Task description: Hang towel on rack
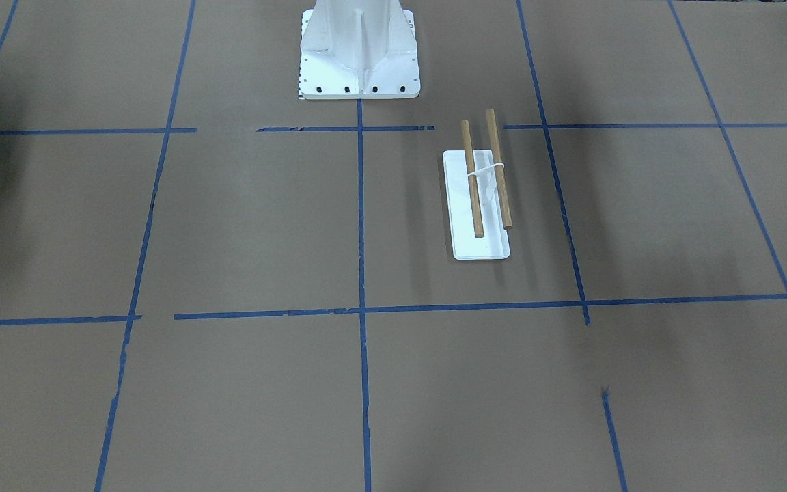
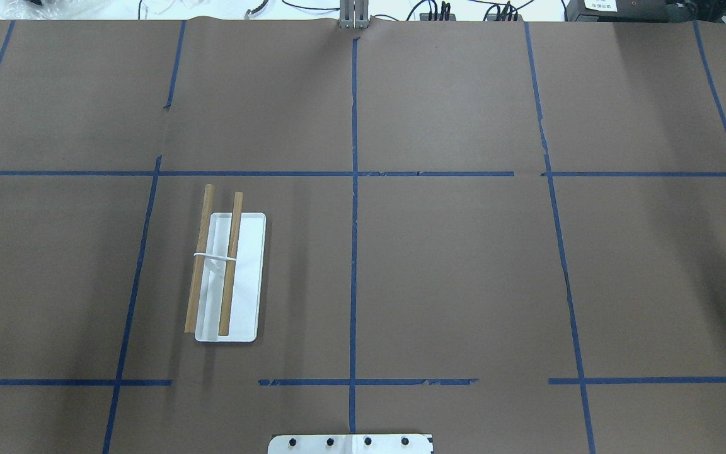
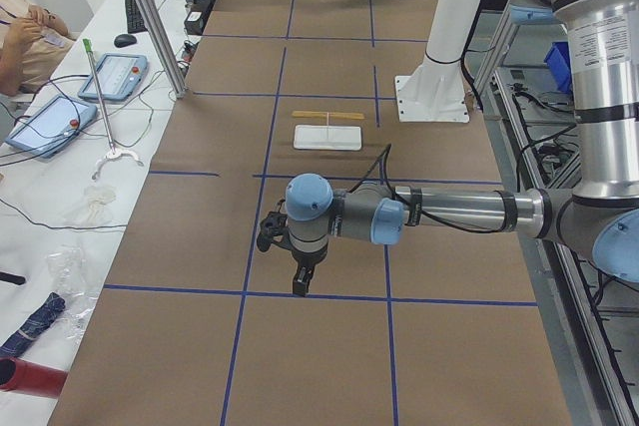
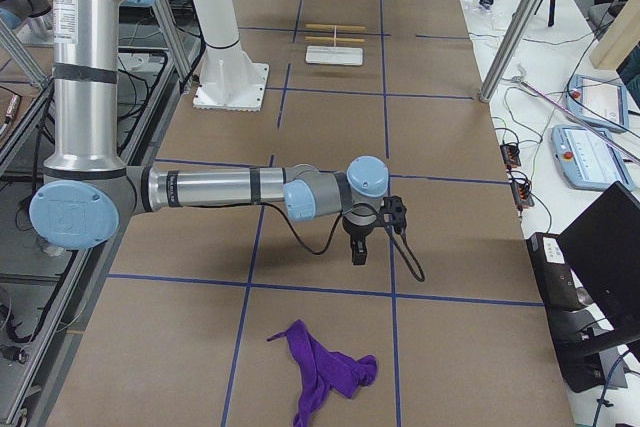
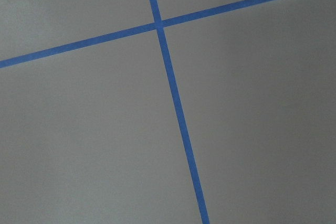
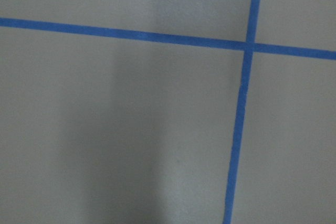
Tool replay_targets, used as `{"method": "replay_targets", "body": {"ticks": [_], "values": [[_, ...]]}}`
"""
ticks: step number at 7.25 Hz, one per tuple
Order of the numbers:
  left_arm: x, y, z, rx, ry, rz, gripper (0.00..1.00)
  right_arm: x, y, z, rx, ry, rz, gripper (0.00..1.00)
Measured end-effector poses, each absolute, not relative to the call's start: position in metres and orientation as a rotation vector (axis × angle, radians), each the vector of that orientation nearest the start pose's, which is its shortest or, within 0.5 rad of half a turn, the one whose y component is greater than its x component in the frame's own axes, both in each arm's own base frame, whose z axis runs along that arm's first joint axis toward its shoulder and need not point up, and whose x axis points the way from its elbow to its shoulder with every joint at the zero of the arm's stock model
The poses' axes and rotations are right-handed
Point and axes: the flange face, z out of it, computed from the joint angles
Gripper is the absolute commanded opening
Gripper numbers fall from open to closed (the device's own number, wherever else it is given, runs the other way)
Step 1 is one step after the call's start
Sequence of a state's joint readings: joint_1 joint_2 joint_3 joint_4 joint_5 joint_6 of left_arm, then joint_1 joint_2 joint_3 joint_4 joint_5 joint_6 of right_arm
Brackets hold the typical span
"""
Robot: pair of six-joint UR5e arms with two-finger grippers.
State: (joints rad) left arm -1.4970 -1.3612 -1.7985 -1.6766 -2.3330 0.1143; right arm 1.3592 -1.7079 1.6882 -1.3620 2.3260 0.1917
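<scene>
While the towel (image 4: pixel 325 372) lies unhung, well apart from the rack (image 2: pixel 229 277), left pincer (image 3: pixel 300 284) gapes, and we cannot tell whether right pincer (image 4: pixel 358 252) gapes.

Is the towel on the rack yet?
No. The towel lies crumpled on the table, far from the rack, whose dowels are bare.

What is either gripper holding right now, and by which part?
Nothing visible. The purple towel lies on the table, apart from the right gripper; the left gripper carries nothing either; the rack stands alone.
</scene>
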Motion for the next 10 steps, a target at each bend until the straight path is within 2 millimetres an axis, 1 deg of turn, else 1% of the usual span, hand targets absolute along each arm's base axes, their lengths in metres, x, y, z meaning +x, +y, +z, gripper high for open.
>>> {"method": "replay_targets", "body": {"ticks": [1, 2, 4, 7, 8, 9, 10], "values": [[-0.033, -0.417, 0.630, 0.134, 0.762, 0.228, 1.00, -0.024, -0.431, 0.667, 0.031, -0.748, -0.084, 0.95], [-0.033, -0.418, 0.628, 0.135, 0.763, 0.229, 1.00, -0.019, -0.419, 0.689, 0.031, -0.728, -0.080, 0.92], [-0.032, -0.419, 0.627, 0.137, 0.765, 0.231, 1.00, -0.014, -0.403, 0.727, 0.006, -0.701, -0.070, 0.91], [-0.032, -0.419, 0.627, 0.137, 0.765, 0.233, 1.00, -0.008, -0.377, 0.797, -0.030, -0.685, -0.054, 0.88], [-0.031, -0.420, 0.627, 0.137, 0.765, 0.233, 1.00, -0.007, -0.369, 0.812, -0.041, -0.685, -0.051, 0.81], [-0.031, -0.421, 0.627, 0.140, 0.766, 0.234, 1.00, -0.007, -0.365, 0.819, -0.046, -0.688, -0.048, 0.64], [-0.031, -0.421, 0.625, 0.144, 0.768, 0.236, 1.00, -0.007, -0.362, 0.823, -0.051, -0.693, -0.045, 0.31]]}}
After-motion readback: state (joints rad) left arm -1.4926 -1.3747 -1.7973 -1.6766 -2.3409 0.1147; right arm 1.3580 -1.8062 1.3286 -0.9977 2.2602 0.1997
